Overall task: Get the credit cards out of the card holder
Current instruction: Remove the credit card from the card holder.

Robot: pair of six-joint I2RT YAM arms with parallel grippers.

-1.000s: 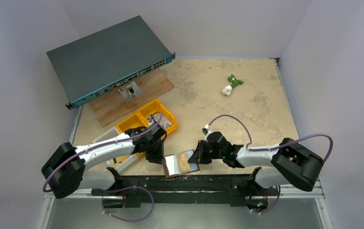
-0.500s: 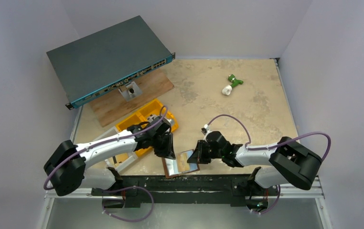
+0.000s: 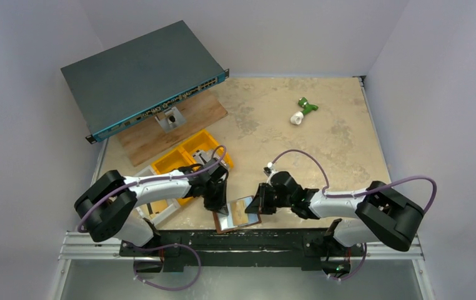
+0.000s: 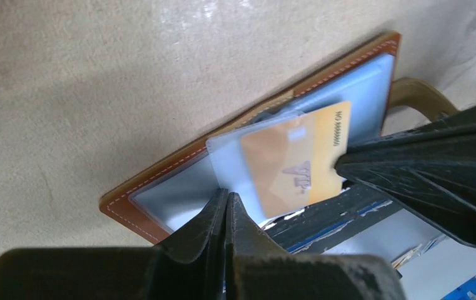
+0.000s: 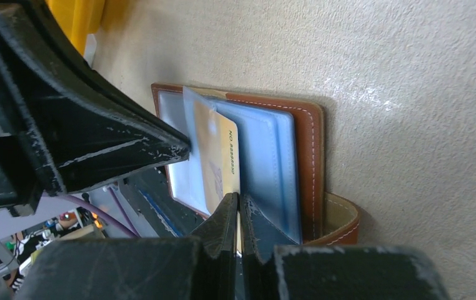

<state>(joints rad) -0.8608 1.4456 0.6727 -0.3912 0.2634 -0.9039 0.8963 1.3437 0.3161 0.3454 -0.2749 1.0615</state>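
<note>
The left arm and right arm stretch low and inward from their bases, with the left gripper and right gripper facing each other, near but apart, each with its jaws pressed fully together.

Yellow bin (beside wooden board)

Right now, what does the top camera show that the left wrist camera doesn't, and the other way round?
Only the top view: the network switch, the wooden board, the yellow bin and a green and white object far back on the table.
Only the left wrist view: the printed lettering on the orange card, the clear sleeve over it, and the snap tab.
Both: the open card holder, with the left hand and right hand, both shut, meeting at it.
</note>
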